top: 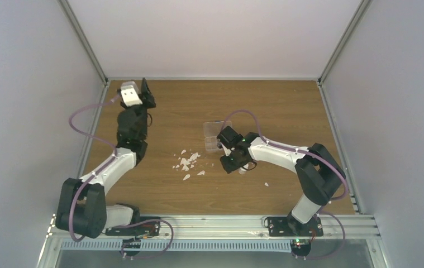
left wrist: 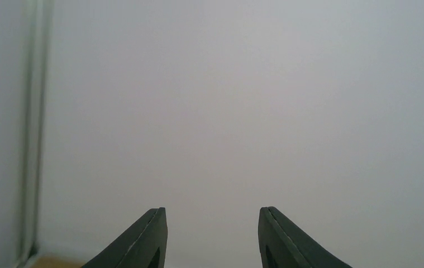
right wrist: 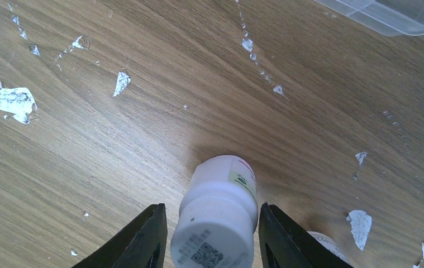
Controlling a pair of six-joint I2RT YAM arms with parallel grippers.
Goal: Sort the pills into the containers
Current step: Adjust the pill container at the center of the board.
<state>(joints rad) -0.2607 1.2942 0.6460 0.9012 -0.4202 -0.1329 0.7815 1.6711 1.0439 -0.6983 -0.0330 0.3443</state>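
Right pincer [right wrist: 212, 207] wide, straddling white vial [right wrist: 220, 184] on bench [right wrist: 114, 145], clear organiser box [right wrist: 388, 14] nearby; left pincer [left wrist: 212, 207] wide, empty, facing grey wall [left wrist: 243, 100].

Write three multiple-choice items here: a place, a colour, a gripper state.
1. The white vial sits: A) at the table's far-left corner; B) between the right gripper's fingers; C) beside the left arm's base.
2. The flakes on the table are: A) blue; B) green; C) white.
3. The left gripper is: A) open and empty; B) shut on a vial; C) shut on a flake.
B: the right wrist view shows it there. C: they are pale against the brown table. A: its fingers stand apart, nothing between.
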